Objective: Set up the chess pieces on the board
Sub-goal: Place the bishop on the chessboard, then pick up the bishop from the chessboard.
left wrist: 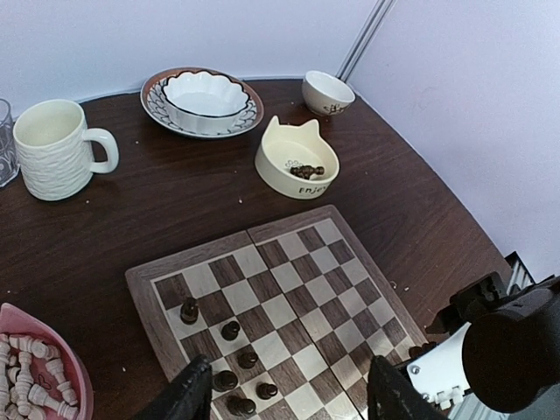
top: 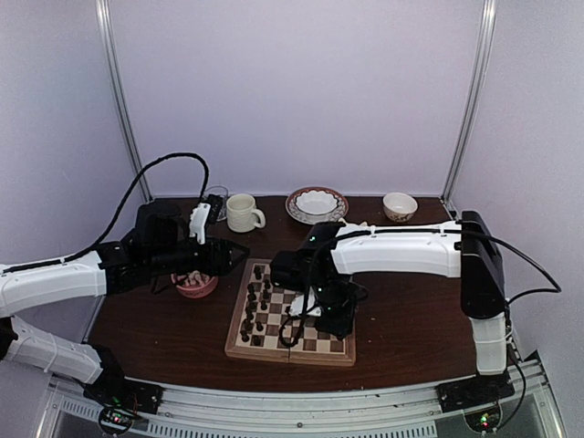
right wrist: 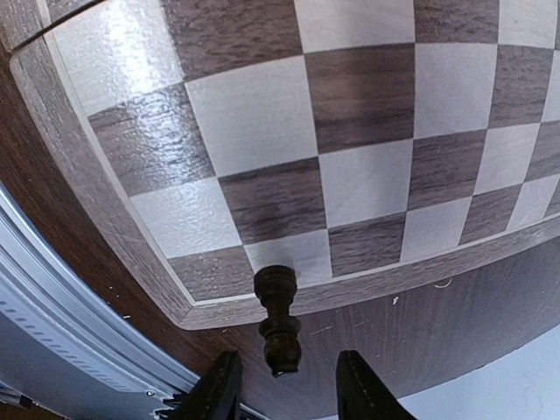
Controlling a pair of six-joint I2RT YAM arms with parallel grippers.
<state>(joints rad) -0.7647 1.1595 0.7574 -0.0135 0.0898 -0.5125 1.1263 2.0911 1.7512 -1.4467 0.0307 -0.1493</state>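
Left end effector [left wrist: 289,395] above board [left wrist: 289,262]; beyond, cream bowl [left wrist: 282,171] marked "Enjoy"

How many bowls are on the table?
4. A white scalloped bowl sits on the patterned plate at the back. A small cream bowl is far right. A cat-eared bowl holding dark pieces is beyond the board. A pink bowl of pale pieces is left of it.

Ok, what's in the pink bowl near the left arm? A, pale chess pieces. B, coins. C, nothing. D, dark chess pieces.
A: in the left wrist view the pink bowl is filled with pale pieces.
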